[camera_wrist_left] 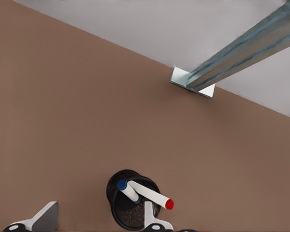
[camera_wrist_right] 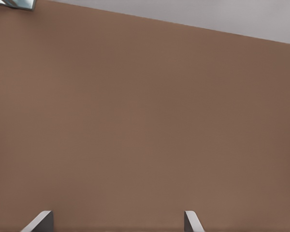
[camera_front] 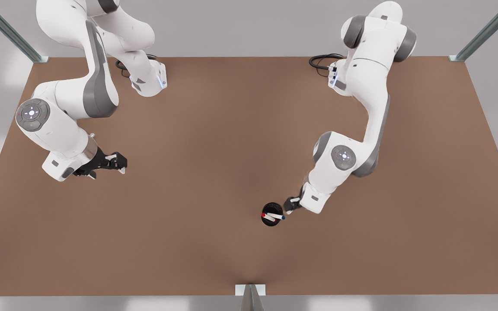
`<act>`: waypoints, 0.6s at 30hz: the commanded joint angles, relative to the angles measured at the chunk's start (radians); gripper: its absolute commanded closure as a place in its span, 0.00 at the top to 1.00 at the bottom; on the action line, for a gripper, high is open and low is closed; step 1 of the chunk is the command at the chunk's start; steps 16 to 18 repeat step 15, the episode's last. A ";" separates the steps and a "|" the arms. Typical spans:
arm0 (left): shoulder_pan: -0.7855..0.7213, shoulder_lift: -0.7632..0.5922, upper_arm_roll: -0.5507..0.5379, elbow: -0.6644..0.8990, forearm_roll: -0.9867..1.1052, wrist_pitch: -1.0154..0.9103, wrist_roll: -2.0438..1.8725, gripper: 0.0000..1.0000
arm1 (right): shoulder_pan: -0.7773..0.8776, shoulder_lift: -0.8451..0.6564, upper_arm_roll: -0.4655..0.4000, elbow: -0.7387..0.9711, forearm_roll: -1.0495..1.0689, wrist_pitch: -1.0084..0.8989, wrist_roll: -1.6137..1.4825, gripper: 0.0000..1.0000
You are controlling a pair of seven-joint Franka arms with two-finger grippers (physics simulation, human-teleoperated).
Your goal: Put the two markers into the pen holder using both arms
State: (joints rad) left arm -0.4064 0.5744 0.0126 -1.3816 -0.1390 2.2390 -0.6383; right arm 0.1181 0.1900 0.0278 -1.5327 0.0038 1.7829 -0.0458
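Markers [camera_front: 272,214] are resting in the pen holder [camera_wrist_left: 117,208]; left gripper [camera_wrist_left: 99,220], jaws apart beside it, is risking tipping it; right gripper [camera_front: 117,163] is waiting open.

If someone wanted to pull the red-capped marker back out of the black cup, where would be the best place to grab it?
Probably by the white barrel just below the red cap, coming down from above. The red-capped marker leans in the pen holder with its capped end sticking out past the rim, crossing the blue-capped marker. The left gripper sits open beside the holder; the right gripper waits open, far off.

Black pen holder [camera_front: 270,214], red-capped marker [camera_wrist_left: 153,196], blue-capped marker [camera_wrist_left: 127,190], brown table [camera_front: 214,172].
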 commanded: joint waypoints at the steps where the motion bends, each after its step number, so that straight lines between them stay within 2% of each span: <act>1: 0.047 -0.057 0.001 0.003 0.058 -0.353 0.262 1.00 | 0.000 0.000 0.000 0.002 0.001 0.000 -0.031 1.00; 2: 0.097 -0.123 0.009 0.006 0.058 -0.508 0.417 1.00 | 0.000 0.002 0.000 0.003 0.001 0.001 -0.029 1.00; 5: 0.153 -0.275 0.058 0.007 0.059 -0.680 0.584 1.00 | 0.000 0.002 0.000 0.003 0.001 0.003 -0.029 1.00; 6: 0.202 -0.338 0.050 0.006 0.062 -0.716 0.617 1.00 | 0.002 0.002 0.000 0.003 0.001 0.003 -0.029 1.00; 7: 0.284 -0.404 -0.034 -0.037 0.108 -0.719 0.652 1.00 | 0.000 0.002 0.000 0.005 0.002 0.003 -0.031 1.00; 8: 0.284 -0.427 -0.042 -0.062 0.137 -0.717 0.654 1.00 | 0.003 0.002 0.001 0.006 0.001 0.003 -0.028 1.00; 18: 0.278 -0.386 -0.040 -0.045 0.144 -0.716 0.647 1.00 | 0.012 0.003 0.003 0.011 0.001 0.009 -0.029 1.00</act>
